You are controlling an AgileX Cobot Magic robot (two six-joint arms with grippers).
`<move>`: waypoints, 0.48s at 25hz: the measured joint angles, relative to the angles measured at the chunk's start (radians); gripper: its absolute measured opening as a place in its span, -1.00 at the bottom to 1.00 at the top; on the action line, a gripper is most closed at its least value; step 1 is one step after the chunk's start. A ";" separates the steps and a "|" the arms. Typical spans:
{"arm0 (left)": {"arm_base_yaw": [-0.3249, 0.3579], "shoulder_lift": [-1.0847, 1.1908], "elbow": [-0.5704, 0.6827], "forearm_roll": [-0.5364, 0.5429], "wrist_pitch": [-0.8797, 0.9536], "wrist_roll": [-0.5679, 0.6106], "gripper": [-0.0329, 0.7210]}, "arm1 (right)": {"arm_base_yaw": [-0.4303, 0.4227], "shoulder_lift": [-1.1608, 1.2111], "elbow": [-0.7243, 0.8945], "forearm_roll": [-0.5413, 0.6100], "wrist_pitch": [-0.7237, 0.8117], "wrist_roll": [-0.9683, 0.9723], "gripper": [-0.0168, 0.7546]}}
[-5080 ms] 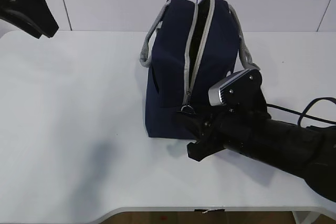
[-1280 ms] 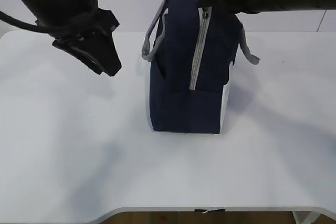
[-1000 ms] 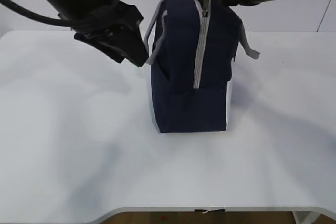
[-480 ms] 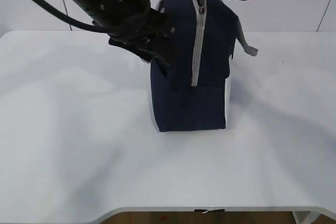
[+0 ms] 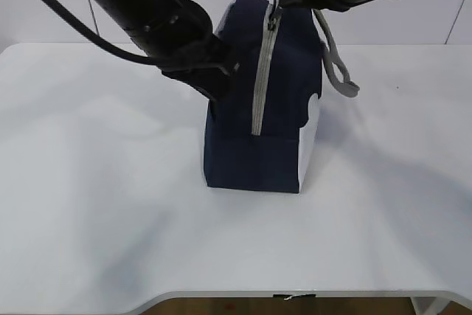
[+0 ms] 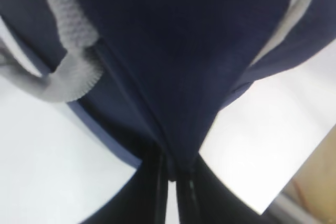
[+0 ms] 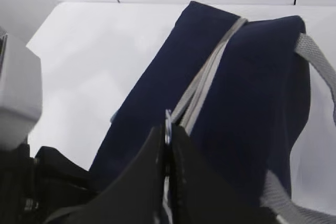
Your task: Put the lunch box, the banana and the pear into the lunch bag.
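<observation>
I pinch the lunch bag (image 5: pixel 258 108) side fabric with my left gripper (image 6: pixel 173 169), bracing it while my right gripper (image 7: pixel 168 145) clamps the zipper pull (image 7: pixel 168 121) on top.

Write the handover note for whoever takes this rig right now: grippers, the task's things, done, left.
Left gripper: shut, pinching a fold of the lunch bag's navy side fabric.
Right gripper: shut on the zipper pull at the bag's top.
Lunch bag: upright on the white table, grey zipper drawn closed along the visible end, still open along the top.
Lunch box, banana, pear: not visible in any view; whether they are inside cannot be told.
Left: draw the zipper the rest of the way along the top, then release both grips.
</observation>
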 joint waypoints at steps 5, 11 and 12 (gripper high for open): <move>-0.001 0.000 0.000 0.087 0.076 0.002 -0.91 | 0.001 0.006 -0.002 0.009 0.011 0.002 -0.94; -0.001 -0.013 -0.002 0.104 0.120 0.008 -0.91 | 0.002 0.006 -0.003 0.009 0.008 0.002 -0.94; -0.001 -0.023 -0.002 0.107 0.129 0.013 -0.91 | 0.004 0.006 -0.003 0.004 0.002 0.002 -0.94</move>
